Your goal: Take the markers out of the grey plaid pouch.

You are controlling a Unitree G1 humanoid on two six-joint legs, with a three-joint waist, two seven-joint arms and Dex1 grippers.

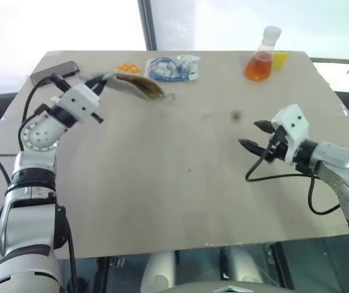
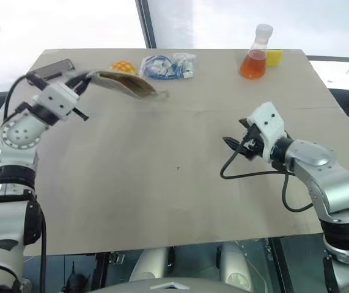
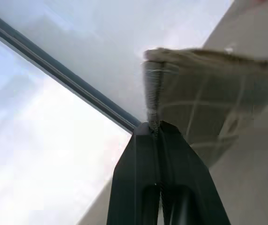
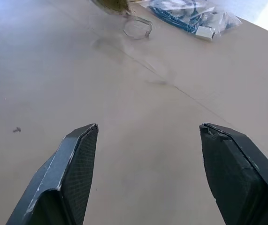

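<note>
Pinching the flat grey plaid fabric pouch aloft in our left gripper, right gripper spread empty nearby, we see no markers out yet.

Beige table: clear cable bag, orange-liquid flask, yellow object, orange ball, dark phone along far edge.
</note>
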